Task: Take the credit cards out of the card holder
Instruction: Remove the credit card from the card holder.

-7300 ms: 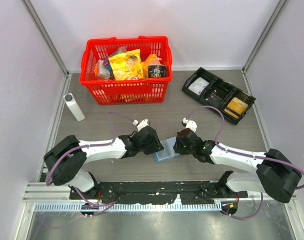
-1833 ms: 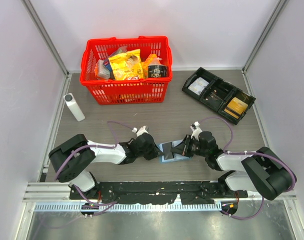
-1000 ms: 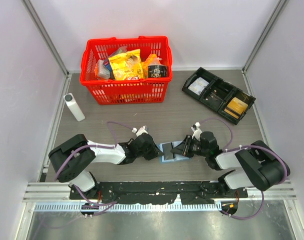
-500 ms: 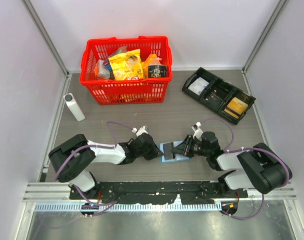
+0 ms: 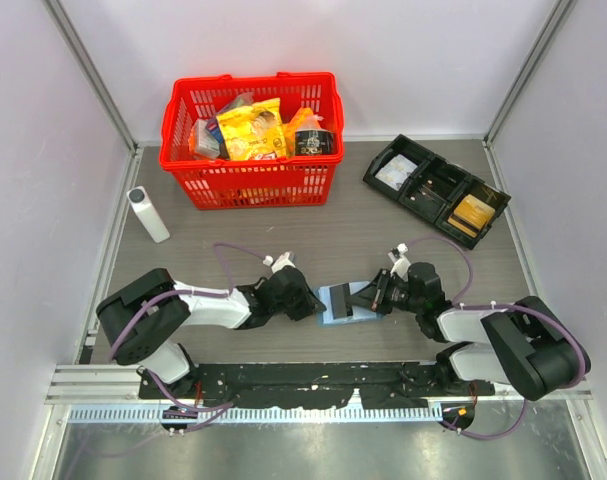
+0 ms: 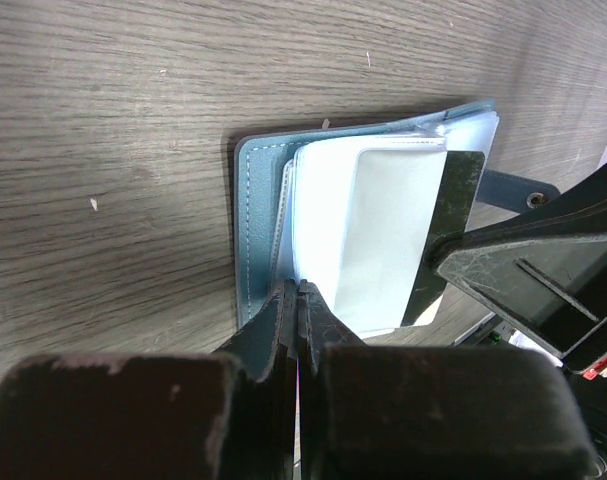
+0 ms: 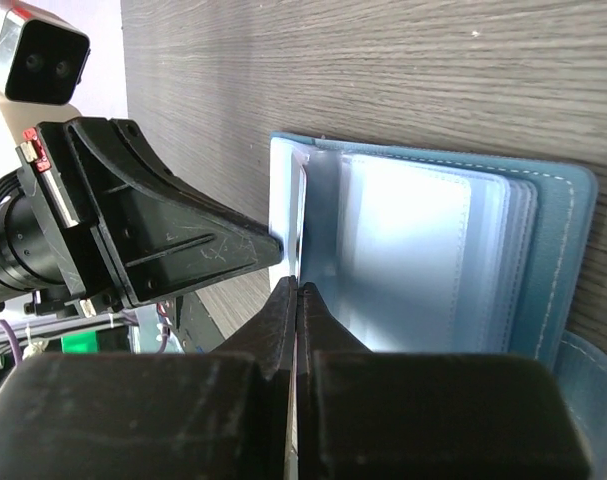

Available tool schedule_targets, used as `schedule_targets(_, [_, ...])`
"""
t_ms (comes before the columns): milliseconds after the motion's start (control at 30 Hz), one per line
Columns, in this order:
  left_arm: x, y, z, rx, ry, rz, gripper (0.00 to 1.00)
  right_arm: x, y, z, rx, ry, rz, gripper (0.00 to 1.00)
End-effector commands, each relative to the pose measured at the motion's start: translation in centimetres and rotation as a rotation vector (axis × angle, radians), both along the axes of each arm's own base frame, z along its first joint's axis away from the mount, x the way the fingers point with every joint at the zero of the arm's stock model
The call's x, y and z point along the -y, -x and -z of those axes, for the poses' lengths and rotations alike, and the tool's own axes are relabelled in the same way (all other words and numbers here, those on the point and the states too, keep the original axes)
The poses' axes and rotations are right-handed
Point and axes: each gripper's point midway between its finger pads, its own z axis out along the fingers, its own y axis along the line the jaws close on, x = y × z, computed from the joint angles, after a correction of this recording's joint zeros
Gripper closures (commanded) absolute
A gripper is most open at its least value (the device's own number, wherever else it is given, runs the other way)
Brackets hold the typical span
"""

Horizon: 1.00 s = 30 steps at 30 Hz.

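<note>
The blue card holder [image 5: 332,306] lies open on the table between my two grippers, its pale sleeves [image 6: 383,230] fanned up. My left gripper [image 5: 311,300] is shut on the holder's near edge [image 6: 299,288]; the blue cover [image 6: 255,230] lies flat beside it. My right gripper [image 5: 372,296] is shut on a thin credit card [image 6: 449,230], which looks dark and stands on edge at the holder's right side. In the right wrist view, the right gripper [image 7: 299,287] pinches that card edge-on, with the holder [image 7: 555,260] to its right and the left gripper's fingers [image 7: 173,245] opposite.
A red basket [image 5: 251,180] full of packets stands at the back. A black compartment tray [image 5: 435,188] holding tan items is at the back right. A white bottle [image 5: 148,214] stands at the left. Metal rails run along the table's sides.
My right gripper has turned and closed on the dark card. The left gripper still holds the card holder in place.
</note>
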Motion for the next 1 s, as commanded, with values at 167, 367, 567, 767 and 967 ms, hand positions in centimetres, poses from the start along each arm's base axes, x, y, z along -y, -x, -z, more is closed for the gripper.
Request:
schedule_targets(167, [-4.2,0.6,2.5,-0.021,-0.156,-0.031,1.0,2.0,-0.9,0.5,0.0,0.103,0.057,0.99])
schedule_targets(367, [-4.5,0.4,1.9,0.004,-0.171,-0.03,1.0,3.5,-1.1,0.9,-0.017,0.186,0.114,0.99])
schedule_targets(567, [-4.9,0.0,0.8,0.045,-0.2,-0.017,1.0,4.9,-1.5,-0.6,0.009,0.277,0.153,0.99])
schedule_targets(767, [-5.9,-0.8,-2.0,0.112,-0.231,-0.037,0.77,6.1,-2.2,-3.1,0.037,0.339,0.202,0.99])
schedule_targets(967, [-7.0,-1.8,-7.4,0.207,-0.219,-0.073,0.46,7.2,-3.1,-6.6,0.116,0.426,0.226,0.99])
